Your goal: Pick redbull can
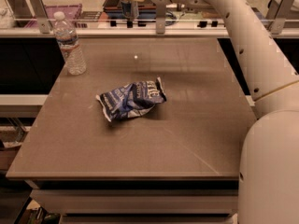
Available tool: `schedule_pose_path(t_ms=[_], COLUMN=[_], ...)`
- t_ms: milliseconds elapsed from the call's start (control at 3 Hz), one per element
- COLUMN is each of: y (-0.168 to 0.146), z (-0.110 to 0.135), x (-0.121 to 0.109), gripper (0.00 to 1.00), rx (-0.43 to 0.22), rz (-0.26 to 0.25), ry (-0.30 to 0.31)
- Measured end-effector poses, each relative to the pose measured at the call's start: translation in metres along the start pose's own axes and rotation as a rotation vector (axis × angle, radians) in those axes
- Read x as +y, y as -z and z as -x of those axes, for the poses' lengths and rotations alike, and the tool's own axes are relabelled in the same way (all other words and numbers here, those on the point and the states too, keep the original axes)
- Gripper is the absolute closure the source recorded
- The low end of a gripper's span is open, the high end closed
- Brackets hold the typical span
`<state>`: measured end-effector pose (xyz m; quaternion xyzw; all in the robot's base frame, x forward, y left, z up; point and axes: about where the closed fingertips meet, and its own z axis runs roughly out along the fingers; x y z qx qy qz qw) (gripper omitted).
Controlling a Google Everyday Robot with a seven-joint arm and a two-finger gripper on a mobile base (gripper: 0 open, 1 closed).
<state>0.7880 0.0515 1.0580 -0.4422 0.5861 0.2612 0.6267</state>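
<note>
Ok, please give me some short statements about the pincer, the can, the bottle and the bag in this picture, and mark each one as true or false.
1. The water bottle stands upright near the far left corner of the table. True.
2. The snack bag leans against the water bottle. False: it lies apart from it, near the middle of the table.
3. The pincer is up at the far edge of the table, closed on the redbull can. True.
4. The redbull can stands on the table beside the snack bag. False: it hangs in the pincer, off the surface.
</note>
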Motion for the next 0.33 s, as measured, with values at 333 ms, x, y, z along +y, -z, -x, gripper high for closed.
schedule_pose_path(t_ms=[333], y=[0.0000], z=[0.0000], x=[0.0000], gripper=[1.00], rx=[0.000], rz=[0.000], ry=[0.000])
